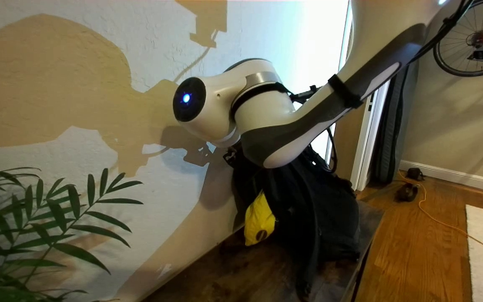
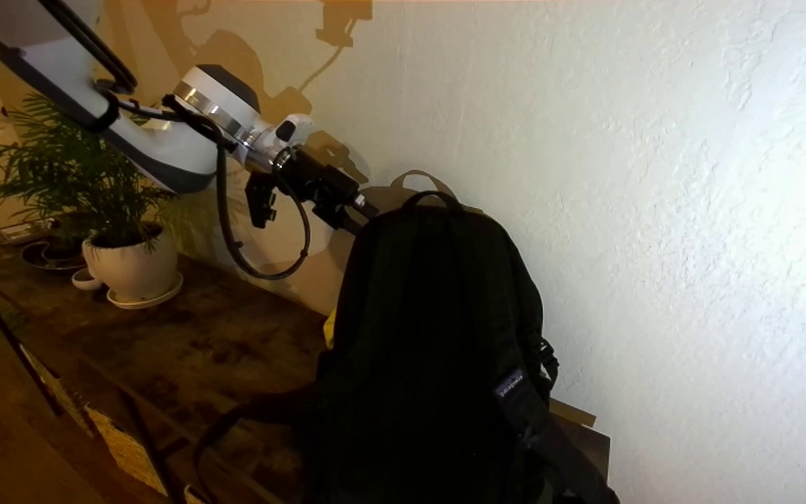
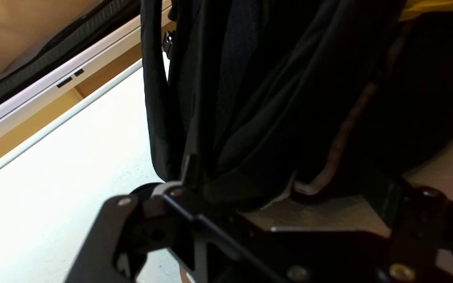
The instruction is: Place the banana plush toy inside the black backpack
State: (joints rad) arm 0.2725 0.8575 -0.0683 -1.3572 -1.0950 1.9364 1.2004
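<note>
The black backpack (image 1: 325, 214) stands upright on the brown table against the wall; it also shows in an exterior view (image 2: 438, 336) and the wrist view (image 3: 281, 86). The yellow banana plush (image 1: 260, 220) hangs from a gap in the backpack's side, its dark-tipped end down; its upper part is hidden by black cloth. Only a sliver of the yellow plush (image 2: 329, 330) shows past the backpack's edge, and a strip at the wrist view's top right (image 3: 441, 7). My gripper (image 2: 364, 218) is open at the backpack's top, fingers wide apart (image 3: 287, 186); whether it touches the cloth is unclear.
A potted plant (image 2: 130, 262) stands on the table (image 2: 235, 336); its leaves (image 1: 74, 205) show too. The wall (image 2: 655, 210) runs close behind the backpack. Backpack straps (image 1: 310, 251) trail on the table. An orange cord (image 1: 438, 220) lies on the floor.
</note>
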